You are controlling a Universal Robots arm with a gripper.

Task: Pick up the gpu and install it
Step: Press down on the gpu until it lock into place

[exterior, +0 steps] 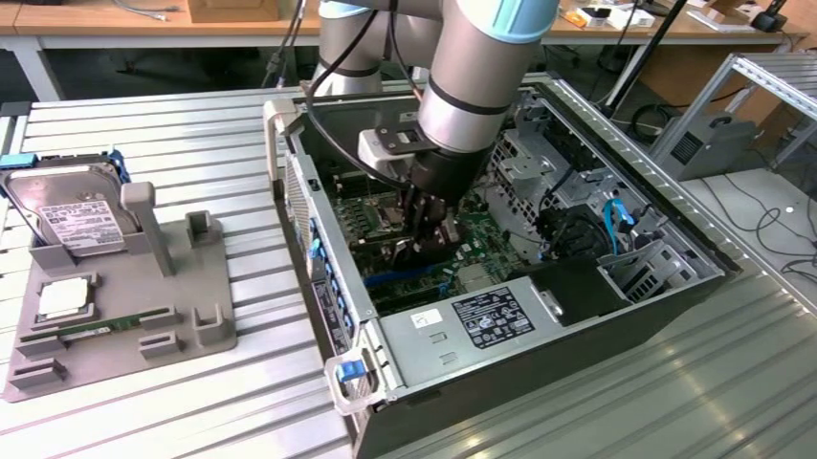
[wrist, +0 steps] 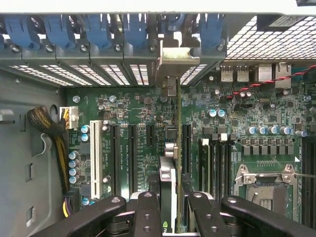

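While the arm reaches down into the open computer case (exterior: 664, 287), the gripper (wrist: 168, 200) stands partly closed on the gpu (wrist: 167, 182), pinching the thin card edge-on over the green motherboard (wrist: 232, 118). Its silvery bracket (wrist: 175, 59) points to twelve o'clock at the blue-clipped rear wall, with expansion slots close on both flanks and little side room.

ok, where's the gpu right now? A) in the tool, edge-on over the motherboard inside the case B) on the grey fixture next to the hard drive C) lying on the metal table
A: the tool grips the gpu edge-on above the motherboard slots.
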